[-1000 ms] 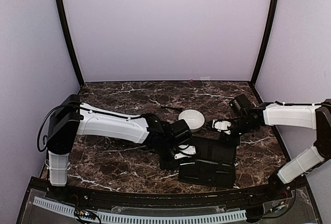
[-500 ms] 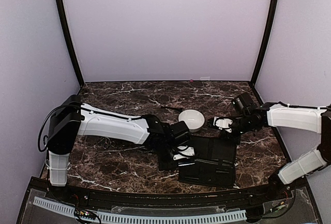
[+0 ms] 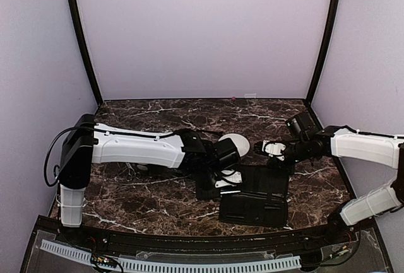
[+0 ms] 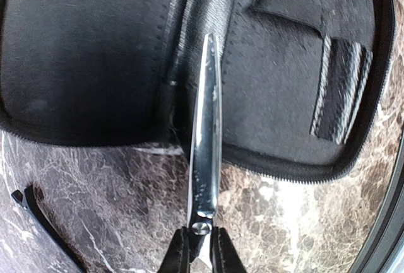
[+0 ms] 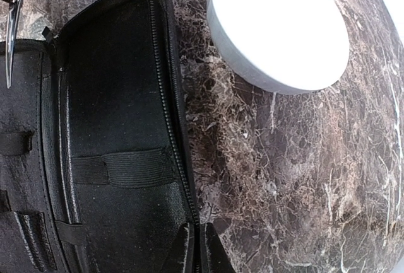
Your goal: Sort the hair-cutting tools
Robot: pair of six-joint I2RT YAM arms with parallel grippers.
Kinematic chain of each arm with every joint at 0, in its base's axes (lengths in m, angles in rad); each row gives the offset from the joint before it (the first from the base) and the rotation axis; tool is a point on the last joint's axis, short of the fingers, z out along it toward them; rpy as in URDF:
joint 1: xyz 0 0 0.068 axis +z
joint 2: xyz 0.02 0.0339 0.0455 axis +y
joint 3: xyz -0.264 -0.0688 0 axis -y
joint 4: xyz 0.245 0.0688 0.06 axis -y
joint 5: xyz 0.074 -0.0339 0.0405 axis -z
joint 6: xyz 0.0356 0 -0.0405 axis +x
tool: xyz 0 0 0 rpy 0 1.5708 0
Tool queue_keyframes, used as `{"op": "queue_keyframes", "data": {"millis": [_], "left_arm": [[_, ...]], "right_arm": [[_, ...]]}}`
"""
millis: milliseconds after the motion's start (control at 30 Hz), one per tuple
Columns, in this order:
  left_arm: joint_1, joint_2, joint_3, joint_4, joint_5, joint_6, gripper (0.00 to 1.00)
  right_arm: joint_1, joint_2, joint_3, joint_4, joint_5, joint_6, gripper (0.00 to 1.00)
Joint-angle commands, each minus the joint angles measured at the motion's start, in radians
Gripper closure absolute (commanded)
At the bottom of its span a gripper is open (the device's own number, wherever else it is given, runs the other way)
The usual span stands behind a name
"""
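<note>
My left gripper is shut on silvery scissors near their pivot, blades closed and pointing out over the open black case. In the top view the left gripper is at the case's left edge. The scissors' tip also shows in the right wrist view. My right gripper is shut on the case's zip edge, at the case's far right corner in the top view. A thin dark stick lies on the table left of the case.
One white bowl stands just behind the case, between both grippers; it also shows in the right wrist view. A thin dark stick lies left of the bowl. The left arm spans the table's left half. Dark marble tabletop.
The left wrist has swung away from me and to the right, toward the bowl, with the scissors now held at the case's left edge. The right gripper has shifted slightly back, still holding the case.
</note>
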Motion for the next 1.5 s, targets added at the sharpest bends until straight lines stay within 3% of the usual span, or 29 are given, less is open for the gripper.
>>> {"op": "queue_keyframes", "data": {"millis": [0,600,1467], "left_arm": [[-0.02,0.036,0.046,-0.09,-0.054,0.033,1.0],[-0.07,0.137,0.132,-0.111,-0.038,0.06,1.0],[-0.103,0.355,0.458,-0.126,0.074,0.059,1.0]], "right_arm": [[0.009,-0.028,-0.008,0.046,-0.007,0.012,0.96],[0.02,-0.03,-0.015,0.051,0.003,0.016,0.96],[0.03,-0.03,-0.024,0.056,0.016,0.013,0.96]]}}
